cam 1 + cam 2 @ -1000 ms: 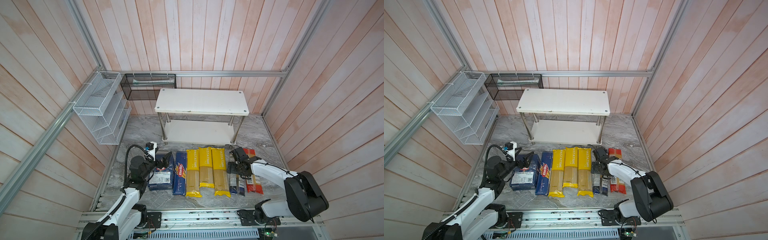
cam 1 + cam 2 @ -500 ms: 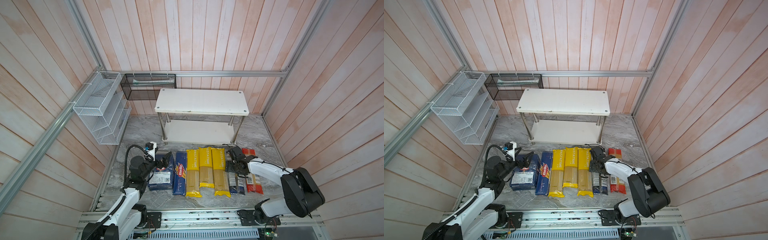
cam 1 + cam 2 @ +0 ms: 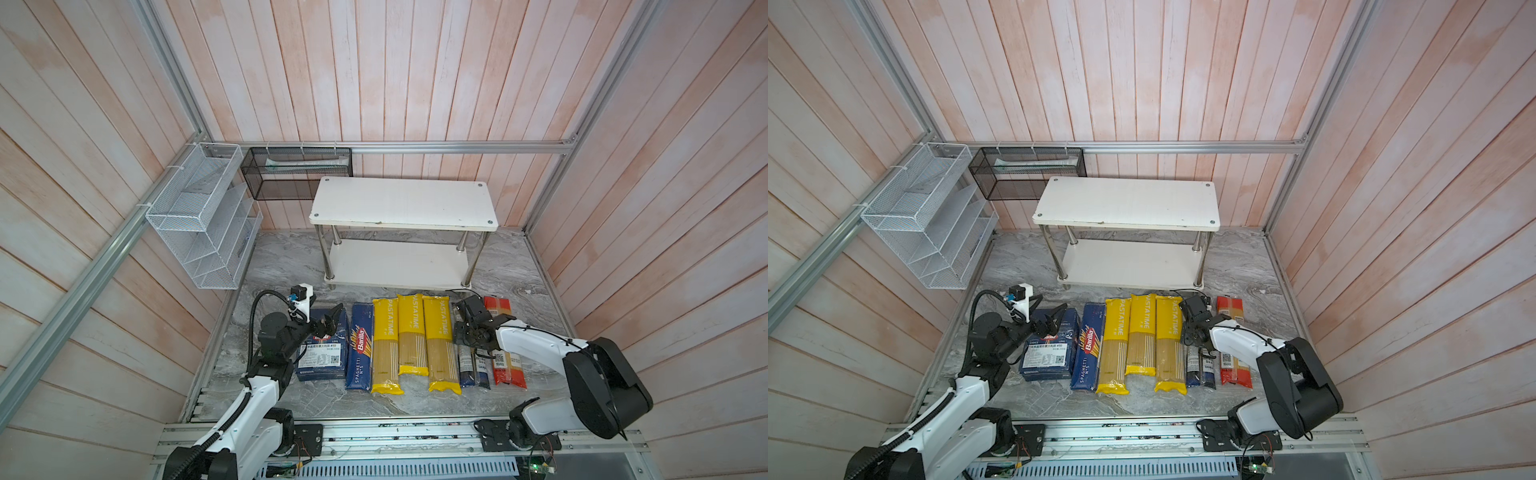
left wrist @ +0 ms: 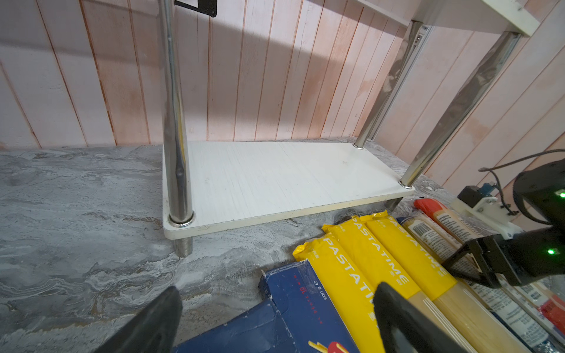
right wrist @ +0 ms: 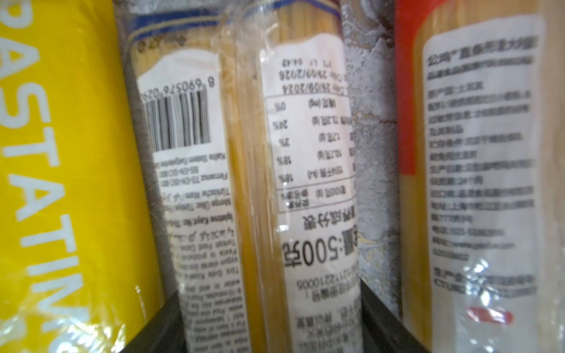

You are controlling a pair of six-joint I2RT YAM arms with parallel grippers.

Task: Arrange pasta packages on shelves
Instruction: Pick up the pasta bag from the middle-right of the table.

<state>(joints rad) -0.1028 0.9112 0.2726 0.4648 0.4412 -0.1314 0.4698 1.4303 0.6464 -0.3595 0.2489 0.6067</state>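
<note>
Several pasta packages lie in a row on the grey floor before the shelves: a wide dark blue box (image 3: 324, 353), a Barilla box (image 3: 360, 347), three yellow PASTATIME bags (image 3: 411, 332), a dark-blue-ended bag (image 3: 471, 370) and a red-ended bag (image 3: 505, 359). My right gripper (image 5: 269, 336) points down on the dark-blue-ended bag (image 5: 244, 183), its jaws closing in on the bag's two sides; the bag lies on the floor. My left gripper (image 4: 275, 321) hovers open over the far end of the wide blue box (image 4: 293, 314). Both white shelf boards, upper (image 3: 403, 203) and lower (image 3: 399, 264), are bare.
A white wire mesh basket (image 3: 199, 216) hangs on the left wall. A black mesh basket (image 3: 297, 172) hangs on the back wall beside the rack's top board. Chrome legs (image 4: 175, 122) stand at the rack's corners. Wooden walls close in three sides.
My right gripper has shifted slightly left over the dark-blue-ended bag, and its jaws have narrowed around it. The left arm has not moved.
</note>
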